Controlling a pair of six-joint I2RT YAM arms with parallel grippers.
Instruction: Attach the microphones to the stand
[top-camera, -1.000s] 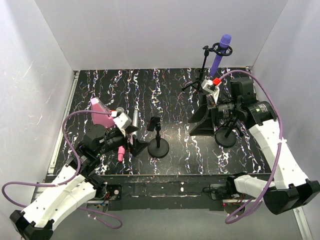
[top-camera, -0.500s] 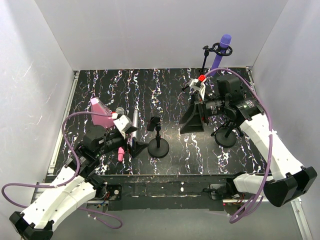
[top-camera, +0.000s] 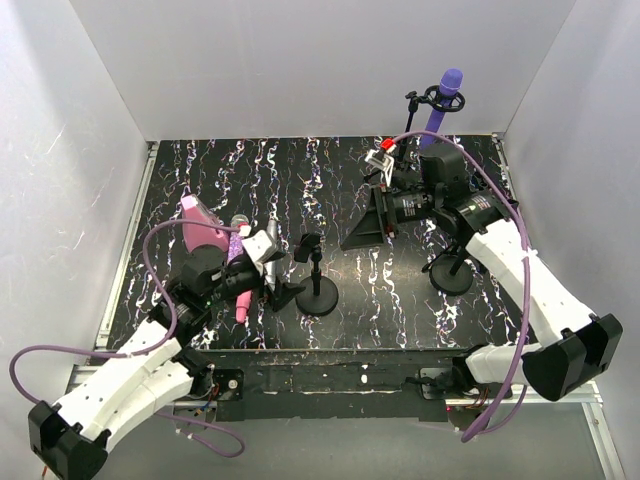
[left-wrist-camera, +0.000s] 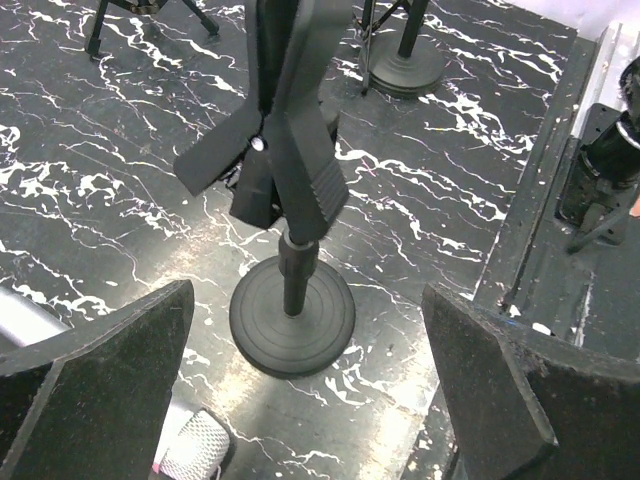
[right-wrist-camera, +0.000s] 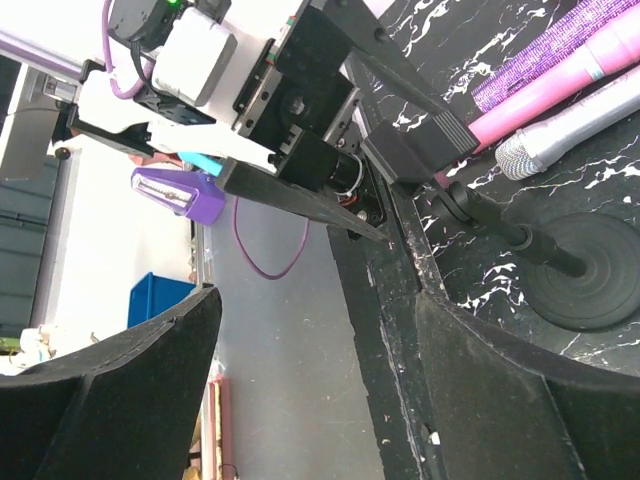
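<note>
Holds left gripper (left-wrist-camera: 307, 290) spread and empty, facing the small stand (left-wrist-camera: 292, 318), likely to aim; points right gripper (right-wrist-camera: 318, 295), spread too, toward microphones (right-wrist-camera: 590, 120) lying on tabletop (left-wrist-camera: 100, 150).

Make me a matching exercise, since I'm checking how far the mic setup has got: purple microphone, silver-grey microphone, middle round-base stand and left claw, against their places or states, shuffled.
Things:
1. purple microphone
2. silver-grey microphone
3. middle round-base stand
4. left claw

Places or states:
A. open, gripping nothing
B. clipped in the tripod stand at the back right
C. its clip is empty
D. lying on the table

Pairs: 1-B, 2-D, 3-C, 4-A.
</note>
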